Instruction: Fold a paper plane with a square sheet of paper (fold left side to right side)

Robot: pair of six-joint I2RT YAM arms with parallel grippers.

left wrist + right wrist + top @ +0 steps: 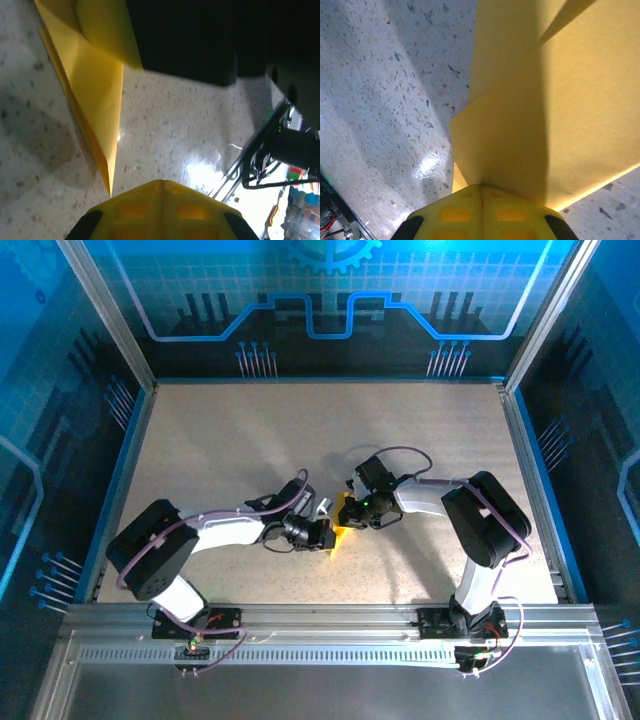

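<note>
The yellow-orange paper lies folded on the table centre between my two grippers. In the left wrist view the paper is a layered narrow wedge ending in a sharp point, off to the left of my left gripper. That gripper is shut with nothing between its yellow fingers, and it sits at the paper's left side. My right gripper is shut too, its tips against the near edge of the layered paper. No paper shows in its seam. From above, the right gripper is over the paper's far end.
The speckled beige table is walled by aluminium rails and blue panels. In the left wrist view, the dark body of the right arm hangs close over the paper. Both arm bases stand at the near edge.
</note>
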